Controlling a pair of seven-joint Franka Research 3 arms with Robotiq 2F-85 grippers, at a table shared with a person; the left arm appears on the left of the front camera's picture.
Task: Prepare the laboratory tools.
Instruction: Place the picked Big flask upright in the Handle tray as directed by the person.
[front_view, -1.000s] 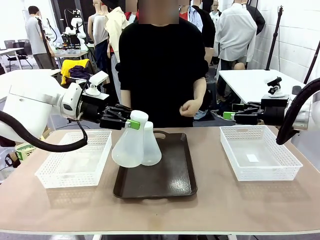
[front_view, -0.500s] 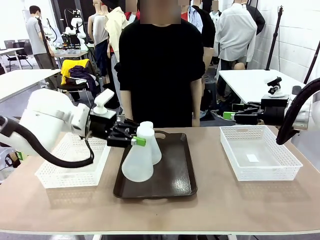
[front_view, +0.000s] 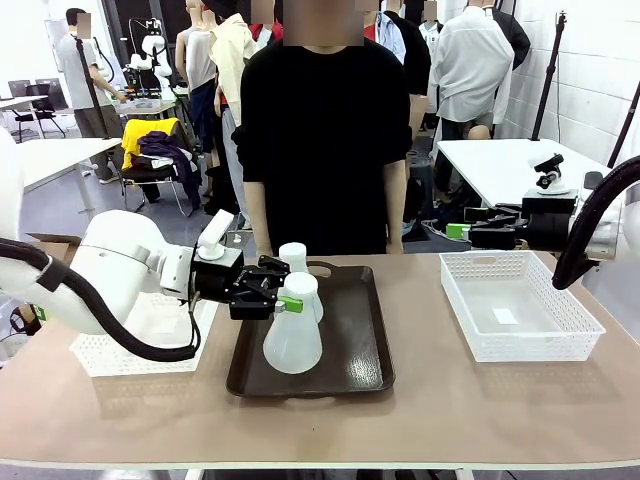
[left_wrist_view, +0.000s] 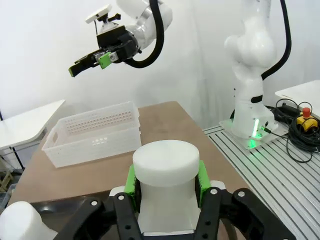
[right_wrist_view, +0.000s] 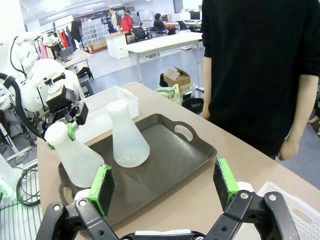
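My left gripper is shut on the neck of a frosted-white conical flask, green pads either side of its cap. The flask's wide base is low over the front left of the dark brown tray; whether it touches I cannot tell. The second flask stands upright on the tray just behind it. From the right wrist, the held flask leans slightly beside the upright one. My right gripper hovers open and empty above the table's right side, its fingers spread wide.
A white mesh basket lies left of the tray under my left arm, another at the right. A person in black stands at the far edge behind the tray, arms down. The near strip of table is bare.
My left gripper has carried the flask right and down, from high over the tray's left edge to low over the tray. The person's raised hand dropped. The right arm stayed still.
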